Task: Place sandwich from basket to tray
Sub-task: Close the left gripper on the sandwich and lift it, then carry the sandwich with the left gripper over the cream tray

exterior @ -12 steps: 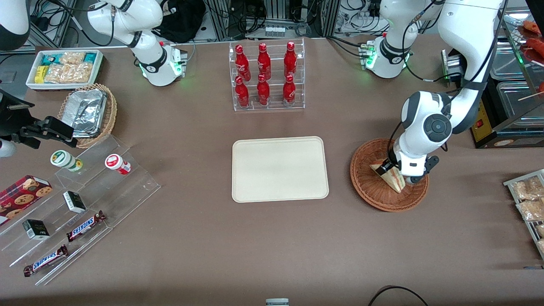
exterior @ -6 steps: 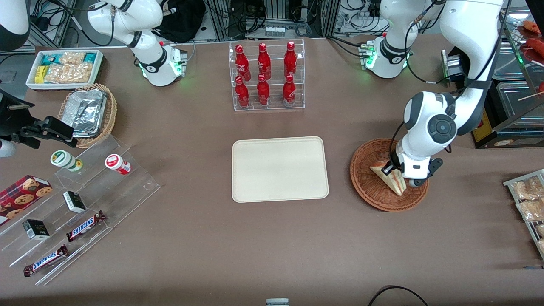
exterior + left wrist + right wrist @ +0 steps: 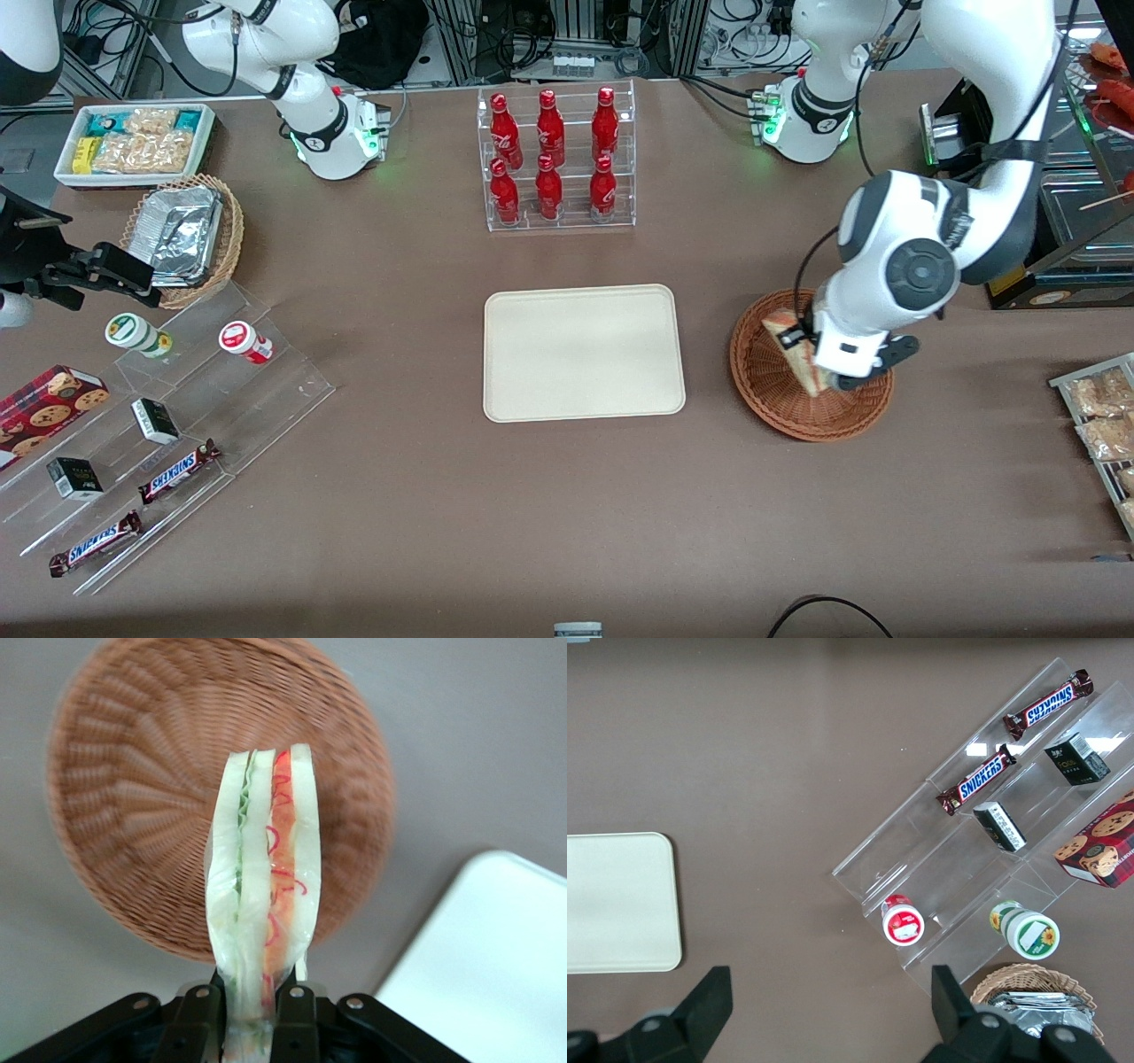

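Gripping the sandwich (image 3: 262, 904) by its wide end, the left arm's gripper (image 3: 250, 1014) has both black fingers (image 3: 298, 1019) pressed against the outer bread faces, so the wedge sticks straight out from between them with its cut edge turned to the wrist camera. That edge shows pale bread slices with a green layer along one side and a red layer along the other. Under the wedge, and blurred in the wrist view, lies the basket (image 3: 133, 797); its woven bottom is clear of the sandwich, which hangs above it rather than resting in it. Seen from the front, the gripper (image 3: 811, 359) sits below the arm's white wrist housing, over the part of the basket (image 3: 771, 390) that faces the tray, and the sandwich (image 3: 791, 341) shows as a tan wedge tilted beside the wrist, partly hidden by it. The tray (image 3: 585, 352) lies flat on the brown table (image 3: 443, 496), near the basket but apart from it, with bare table between their rims; a corner of the tray (image 3: 496, 966) also shows in the wrist view just beside the basket's rim.
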Robot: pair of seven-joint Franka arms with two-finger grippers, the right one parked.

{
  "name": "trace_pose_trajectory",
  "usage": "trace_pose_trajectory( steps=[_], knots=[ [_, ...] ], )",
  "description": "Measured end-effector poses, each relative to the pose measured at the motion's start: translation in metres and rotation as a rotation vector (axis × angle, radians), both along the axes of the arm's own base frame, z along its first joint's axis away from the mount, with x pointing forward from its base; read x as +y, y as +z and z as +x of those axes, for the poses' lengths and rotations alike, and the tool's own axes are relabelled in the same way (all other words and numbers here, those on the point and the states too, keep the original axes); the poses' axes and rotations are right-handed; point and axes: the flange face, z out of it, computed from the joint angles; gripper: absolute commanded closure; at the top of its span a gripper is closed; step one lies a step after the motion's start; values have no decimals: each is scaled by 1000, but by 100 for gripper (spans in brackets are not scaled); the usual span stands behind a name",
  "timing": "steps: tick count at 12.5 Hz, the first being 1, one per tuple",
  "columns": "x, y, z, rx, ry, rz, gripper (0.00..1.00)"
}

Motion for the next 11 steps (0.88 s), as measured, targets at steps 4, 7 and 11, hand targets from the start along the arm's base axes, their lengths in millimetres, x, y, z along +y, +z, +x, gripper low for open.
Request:
trace_pose_trajectory(
  steps=[4,7,11],
  knots=[
    [-79,-2,4,-21,-200,-47,84],
    [-131,-15,8,-8,-265,-122,82],
    [-214,-34,1,-39,-287,-115,84]
  ],
)
